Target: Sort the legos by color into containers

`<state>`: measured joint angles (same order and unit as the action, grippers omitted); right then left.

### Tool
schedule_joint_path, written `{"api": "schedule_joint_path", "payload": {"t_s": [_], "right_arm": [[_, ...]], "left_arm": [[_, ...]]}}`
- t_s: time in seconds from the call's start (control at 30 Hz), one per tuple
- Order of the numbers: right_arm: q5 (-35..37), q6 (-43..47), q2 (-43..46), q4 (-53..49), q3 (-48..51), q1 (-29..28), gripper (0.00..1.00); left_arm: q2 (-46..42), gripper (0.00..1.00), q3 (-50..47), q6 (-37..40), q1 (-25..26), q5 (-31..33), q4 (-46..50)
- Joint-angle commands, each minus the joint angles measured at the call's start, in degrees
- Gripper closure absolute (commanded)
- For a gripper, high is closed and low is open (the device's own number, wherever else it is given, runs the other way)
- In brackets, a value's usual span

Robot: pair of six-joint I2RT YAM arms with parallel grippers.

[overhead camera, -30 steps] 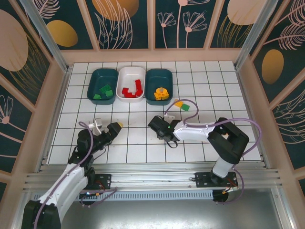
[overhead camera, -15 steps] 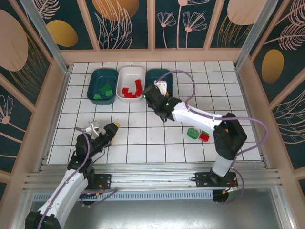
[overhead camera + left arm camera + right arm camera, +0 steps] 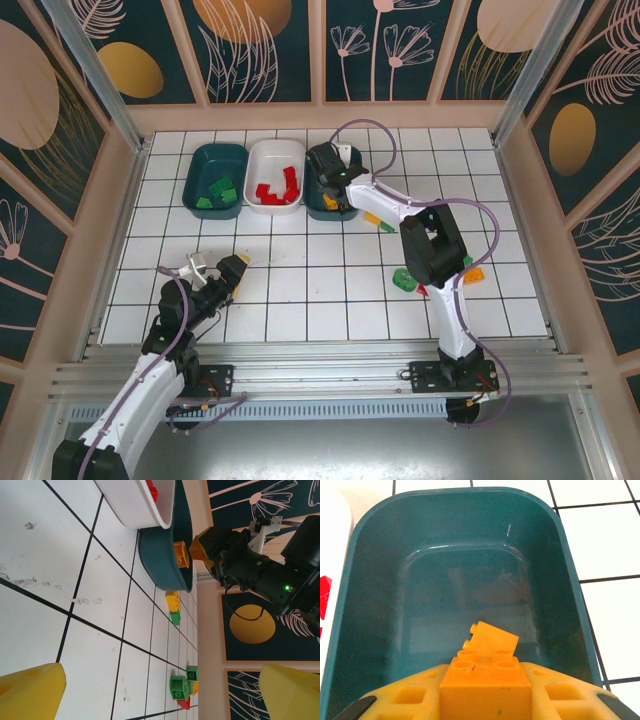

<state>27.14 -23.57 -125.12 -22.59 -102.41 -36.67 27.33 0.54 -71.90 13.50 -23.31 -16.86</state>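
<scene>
Over the right-hand teal tub [image 3: 365, 605], the right gripper [image 3: 485, 692] is pinching a studded orange brick [image 3: 485, 677] between its jaws, while a second orange brick [image 3: 491, 639] is lying tilted on the glossy plastic floor below. Alongside, red bricks [image 3: 275, 188] are sitting in the white tub [image 3: 262, 155] and green ones [image 3: 218, 192] in the other teal tub [image 3: 215, 157]. Some loose bricks [image 3: 408, 281] are lying on the white tiled table [image 3: 300, 300]. Near the front, the left gripper [image 3: 218, 266] is sitting low, jaws spread wide. Floral panels [image 3: 260, 45] are lining the walls.
</scene>
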Motion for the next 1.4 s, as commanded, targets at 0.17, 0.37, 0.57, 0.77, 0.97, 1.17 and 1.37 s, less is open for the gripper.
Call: {"api": "schedule_joint_path", "payload": {"t_s": [0.17, 0.37, 0.57, 0.77, 0.97, 1.17, 1.37], "right_arm": [[-4.1, 2.04, -3.35, -1.23, -3.77, 1.4, 0.6], [-2.57, 2.36, -0.49, -0.78, -2.76, 1.43, 0.42], [1.49, 2.66, 11.16, 2.83, 6.28, 1.17, 0.37], [1.42, 2.38, 22.4, 6.1, 25.13, 4.66, 0.4], [-5.29, 1.54, 24.68, 9.5, 33.42, 11.42, 0.49], [-11.75, 4.58, 17.93, 10.6, 30.76, 15.51, 0.61], [-11.13, 7.05, 10.46, 9.65, 26.28, 15.58, 0.64]], "left_arm": [[2.89, 0.01, 2.38, 0.53, -0.24, 1.08, -1.91], [8.85, 0.02, 4.84, 2.1, -0.22, -0.01, -3.54], [10.82, 0.01, 6.71, 2.75, -0.23, -0.95, -3.41], [8.55, 0.01, 5.0, 0.75, -0.26, 0.11, -4.53], [9.97, 0.02, 6.56, 1.06, -0.21, 0.37, -4.85], [12.06, 0.02, 7.64, 1.71, -0.08, 0.94, -5.05], [11.31, 0.01, 6.25, 2.19, -0.02, 1.68, -4.14]]}}
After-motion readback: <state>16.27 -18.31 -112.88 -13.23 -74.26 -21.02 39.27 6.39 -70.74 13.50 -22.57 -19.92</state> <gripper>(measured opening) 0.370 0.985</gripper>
